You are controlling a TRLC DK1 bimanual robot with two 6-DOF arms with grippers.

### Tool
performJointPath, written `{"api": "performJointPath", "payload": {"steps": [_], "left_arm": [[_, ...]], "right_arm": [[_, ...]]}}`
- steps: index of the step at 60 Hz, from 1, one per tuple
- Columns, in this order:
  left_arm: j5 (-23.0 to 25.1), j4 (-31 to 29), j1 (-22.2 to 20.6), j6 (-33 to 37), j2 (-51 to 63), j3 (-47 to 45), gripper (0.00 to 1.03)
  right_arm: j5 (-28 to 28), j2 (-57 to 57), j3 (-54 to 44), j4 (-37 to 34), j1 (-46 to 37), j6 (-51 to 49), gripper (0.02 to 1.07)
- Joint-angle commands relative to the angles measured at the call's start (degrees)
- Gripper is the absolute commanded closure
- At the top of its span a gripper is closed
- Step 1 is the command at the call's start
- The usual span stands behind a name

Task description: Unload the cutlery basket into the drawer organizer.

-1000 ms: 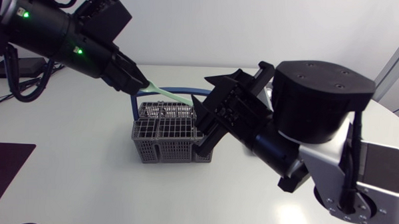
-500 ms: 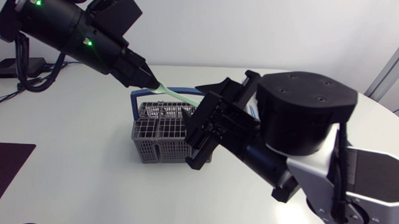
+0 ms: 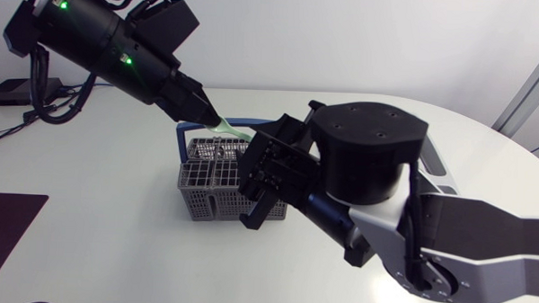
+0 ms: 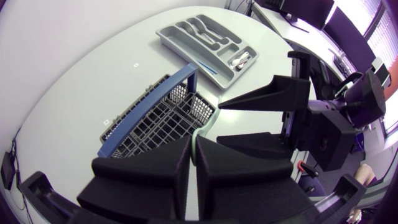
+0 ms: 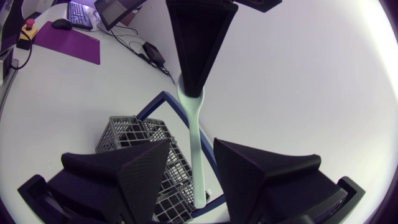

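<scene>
Less of the pale green utensil [image 5: 196, 143] shows from overhead than a second ago, because our right gripper [image 3: 255, 178] has swung in across it from the right and now hangs over the cutlery basket [image 3: 213, 184]. We've got the utensil slanting in the air above the basket and its blue handle [image 4: 190, 78], upper end pinched between the pressed-together fingers of our left gripper [image 3: 209, 120], while it passes between the right gripper's spread fingers with a gap either side. To the right of the basket, the grey drawer organizer [image 4: 166, 37] lies on the white table [image 3: 96, 226], cutlery in some compartments.
</scene>
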Motion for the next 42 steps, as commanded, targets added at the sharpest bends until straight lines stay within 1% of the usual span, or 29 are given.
{"api": "performJointPath", "payload": {"steps": [1, 3, 7, 10, 20, 23, 42], "left_arm": [[0.9, -1.0, -0.7, 0.0, 0.7, 0.9, 1.0], [1.0, -1.0, -0.8, 0.1, 0.6, 0.7, 1.0], [1.0, -1.0, -1.0, 0.3, 0.6, 0.3, 1.0], [1.1, -0.9, -1.0, 0.3, 0.6, 0.2, 1.0], [1.1, -0.9, -0.8, 0.5, 0.7, 0.2, 1.0], [1.1, -0.9, -0.8, 0.7, 0.6, 0.0, 1.0], [1.1, -0.6, -1.0, 0.8, 0.6, -1.4, 1.0]], "right_arm": [[0.5, 1.5, 1.7, 0.8, 0.4, -1.0, 0.57], [0.4, 1.7, 2.0, 0.8, 0.4, -1.0, 0.57], [0.4, 2.3, 2.2, 1.0, 0.4, -1.0, 0.63], [0.4, 2.6, 2.3, 1.3, 0.4, -1.0, 0.63], [0.4, 2.8, 2.6, 1.2, 0.4, -1.3, 0.83], [0.5, 2.8, 2.7, 1.1, 0.4, -1.3, 0.86], [0.4, 3.3, 3.1, 0.6, 0.4, -1.1, 0.92]]}}
